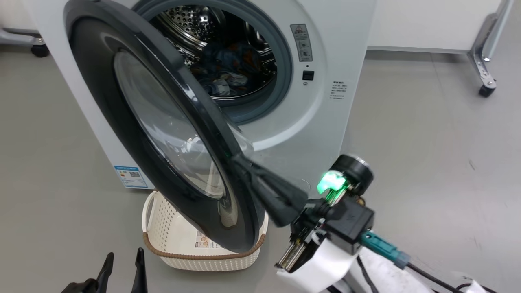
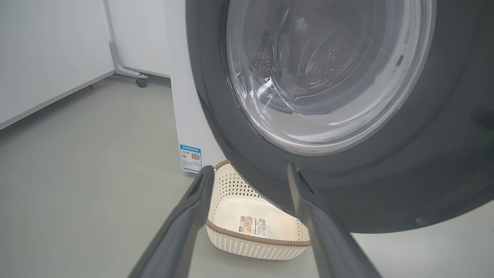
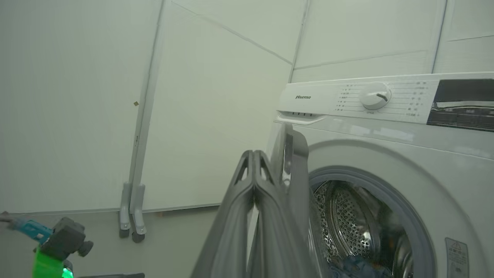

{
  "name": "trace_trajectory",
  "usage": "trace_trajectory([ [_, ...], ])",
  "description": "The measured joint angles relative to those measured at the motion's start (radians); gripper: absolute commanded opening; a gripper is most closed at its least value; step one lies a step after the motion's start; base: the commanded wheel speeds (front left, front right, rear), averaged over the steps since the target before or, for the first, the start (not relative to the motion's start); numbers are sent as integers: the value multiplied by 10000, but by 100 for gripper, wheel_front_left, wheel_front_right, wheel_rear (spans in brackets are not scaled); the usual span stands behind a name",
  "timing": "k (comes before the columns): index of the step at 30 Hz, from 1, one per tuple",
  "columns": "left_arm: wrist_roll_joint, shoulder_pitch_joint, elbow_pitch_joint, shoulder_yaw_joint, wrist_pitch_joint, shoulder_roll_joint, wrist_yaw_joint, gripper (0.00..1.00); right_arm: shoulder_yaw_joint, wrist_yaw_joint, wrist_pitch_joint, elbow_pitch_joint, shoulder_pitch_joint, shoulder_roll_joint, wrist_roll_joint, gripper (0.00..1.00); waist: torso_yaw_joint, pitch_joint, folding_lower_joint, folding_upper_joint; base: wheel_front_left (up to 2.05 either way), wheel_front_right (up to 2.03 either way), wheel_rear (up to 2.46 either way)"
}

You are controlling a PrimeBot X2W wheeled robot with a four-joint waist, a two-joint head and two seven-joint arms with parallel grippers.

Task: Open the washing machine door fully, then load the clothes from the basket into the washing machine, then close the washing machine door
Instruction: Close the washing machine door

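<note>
Black-rimmed washing machine door stands half open. The right hand, clenched on nothing, rests against its near edge, likely to swing it shut. Clothes lie in the drum; the basket sits empty beneath it, with the left hand released.

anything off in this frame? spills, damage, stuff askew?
Nothing spilled or damaged. One oddity: the empty basket sits right under the partly open washing machine door, whose lower rim hangs over it; contact cannot be told. The clothes are inside the drum.

glossy door, plastic basket, seemingly steel drum
</note>
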Motion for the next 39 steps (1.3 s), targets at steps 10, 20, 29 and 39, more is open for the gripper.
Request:
trace_trajectory([
  [10, 71, -227, 56, -451, -2, -36, 0, 100, 907, 0, 6, 1988, 229, -12, 1137, 0, 815, 31, 0, 0, 0, 0, 0],
  [20, 71, -430, 2, -756, -2, -36, 0, 100, 435, -2, 10, 2993, 491, -12, 1883, 0, 1454, 155, 0, 0, 0, 0, 0],
  [29, 58, -631, -59, -892, -2, -36, 0, 100, 282, -2, 10, 3164, 251, -12, 2293, 0, 1821, 478, 0, 0, 0, 0, 0],
  [39, -35, -631, -188, -593, -2, -23, 0, 100, 253, 29, 10, 3407, -85, 0, 2406, 0, 1706, 707, 0, 0, 0, 0, 0],
])
